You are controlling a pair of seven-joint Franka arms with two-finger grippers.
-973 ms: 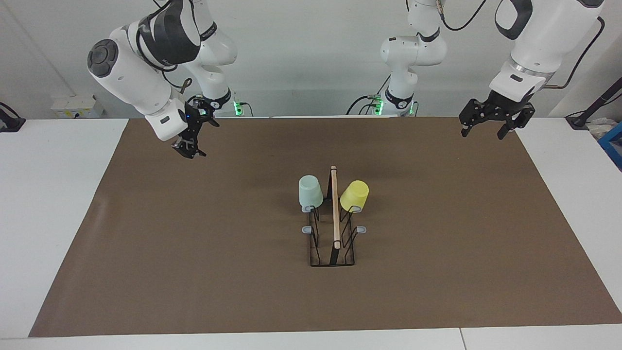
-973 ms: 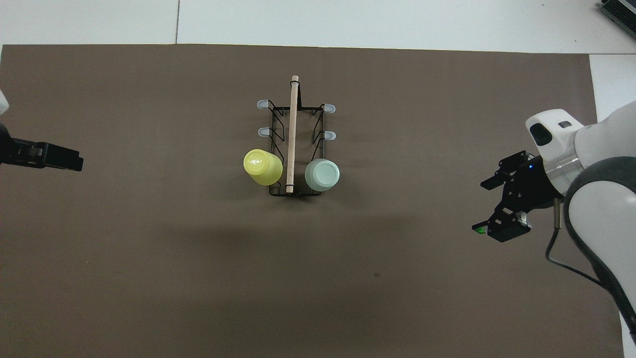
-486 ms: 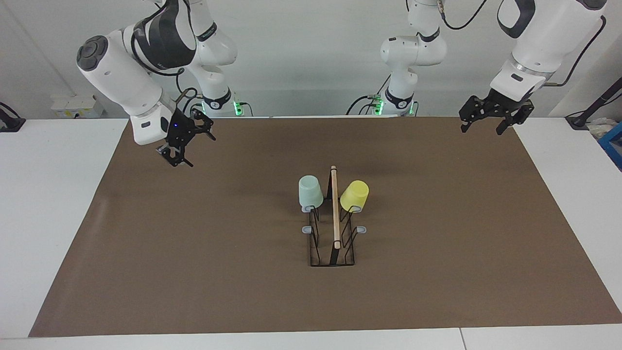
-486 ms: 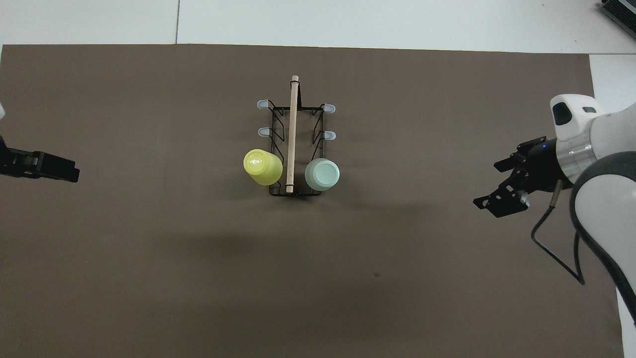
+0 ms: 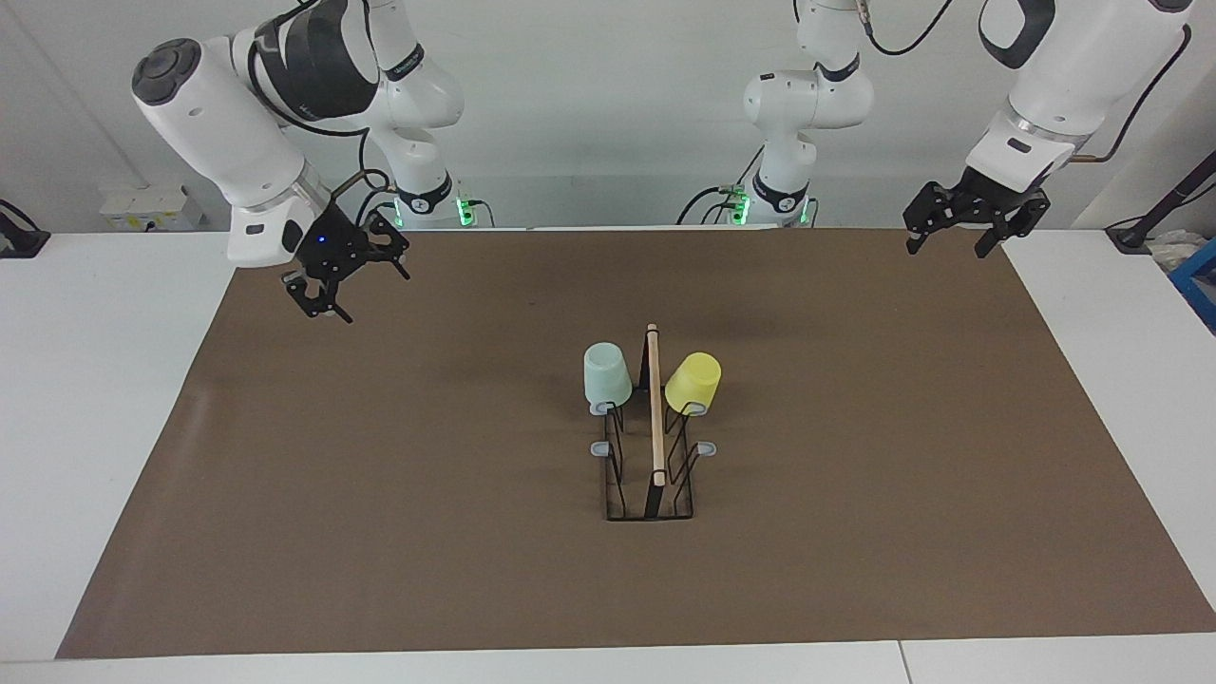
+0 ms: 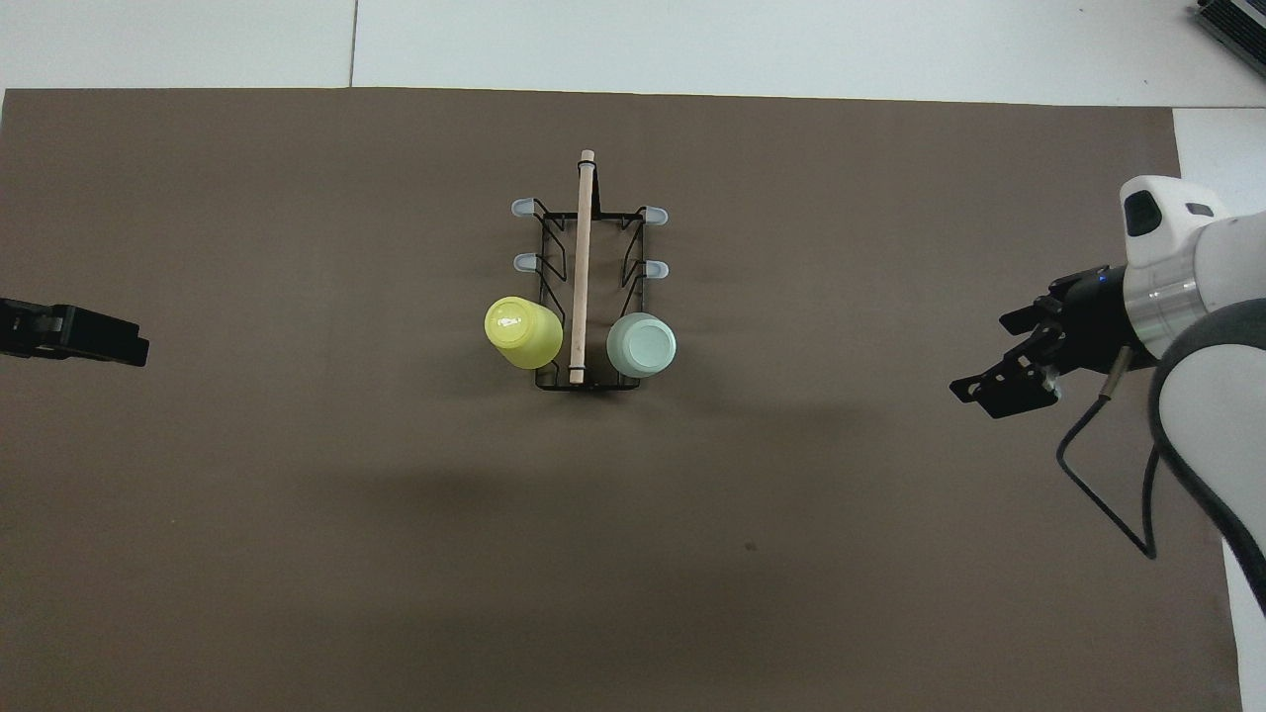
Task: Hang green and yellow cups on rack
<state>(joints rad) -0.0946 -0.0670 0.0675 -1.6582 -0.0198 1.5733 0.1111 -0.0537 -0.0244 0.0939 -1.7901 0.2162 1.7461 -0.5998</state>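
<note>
The black wire rack (image 5: 655, 418) (image 6: 584, 257) with a wooden top bar stands mid-mat. The green cup (image 5: 607, 376) (image 6: 641, 346) hangs upside down on the peg nearest the robots, on the right arm's side. The yellow cup (image 5: 693, 382) (image 6: 522, 332) hangs upside down and tilted on the matching peg on the left arm's side. My right gripper (image 5: 353, 293) (image 6: 997, 361) hovers open and empty over the mat's edge at its own end. My left gripper (image 5: 945, 247) (image 6: 94, 339) hangs open and empty over the mat's edge at its own end.
A brown mat (image 5: 380, 494) covers most of the white table (image 5: 85, 399). Bare grey-tipped pegs (image 5: 599, 448) stick out of the rack on both sides, farther from the robots than the cups. A blue object (image 5: 1199, 283) sits at the left arm's end.
The right gripper has drawn back toward its own end of the table and turned. The left gripper has hardly moved. Cups and rack have not moved.
</note>
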